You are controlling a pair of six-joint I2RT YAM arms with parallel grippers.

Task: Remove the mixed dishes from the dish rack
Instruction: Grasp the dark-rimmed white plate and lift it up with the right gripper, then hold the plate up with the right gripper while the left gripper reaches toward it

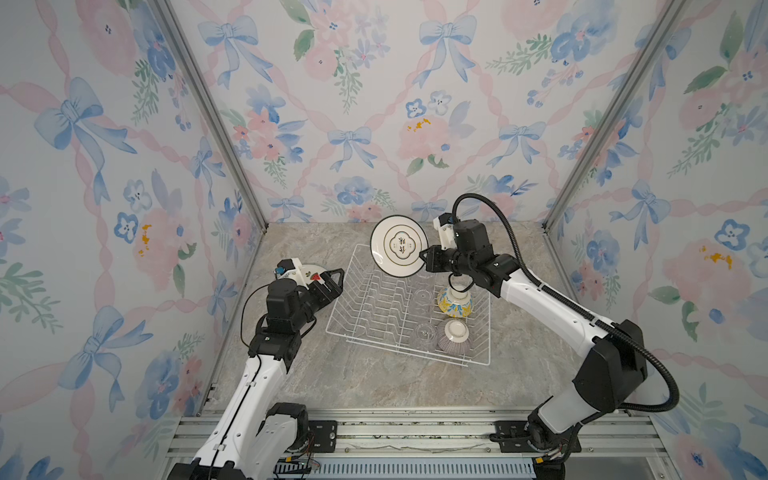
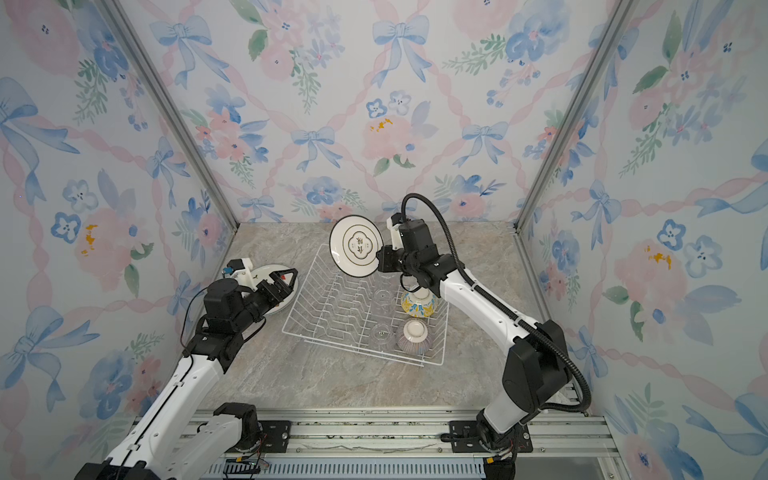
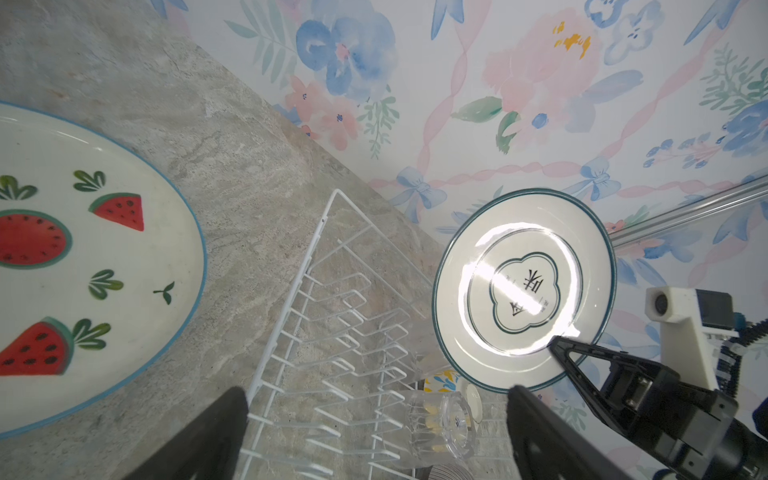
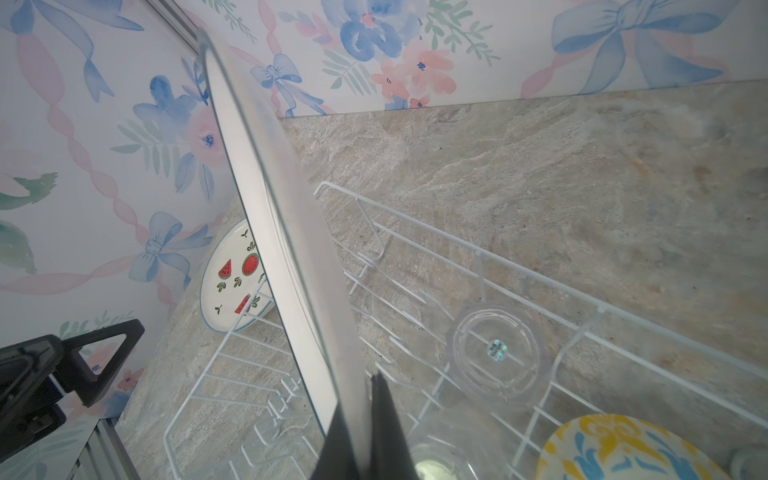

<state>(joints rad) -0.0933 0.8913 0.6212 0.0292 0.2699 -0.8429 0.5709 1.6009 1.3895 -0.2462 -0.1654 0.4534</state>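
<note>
My right gripper [image 1: 428, 255] [image 4: 365, 415] is shut on the rim of a white plate with a dark band [image 1: 400, 245] [image 2: 356, 245] [image 3: 523, 291]. It holds the plate upright above the far side of the white wire dish rack [image 1: 374, 332] [image 2: 328, 332]. Inside the rack stand clear glasses [image 1: 423, 296] [image 1: 424, 334], a yellow-blue floral bowl [image 1: 455, 301] [image 4: 623, 449] and a grey-striped bowl [image 1: 453, 336], all upside down. My left gripper [image 1: 332, 282] [image 3: 376, 395] is open and empty at the rack's left edge.
A watermelon-patterned plate [image 1: 311, 272] [image 3: 83, 266] [image 4: 232, 282] lies flat on the marble tabletop left of the rack, partly under my left arm. Floral walls close in the back and both sides. A metal rail [image 1: 415, 432] runs along the front.
</note>
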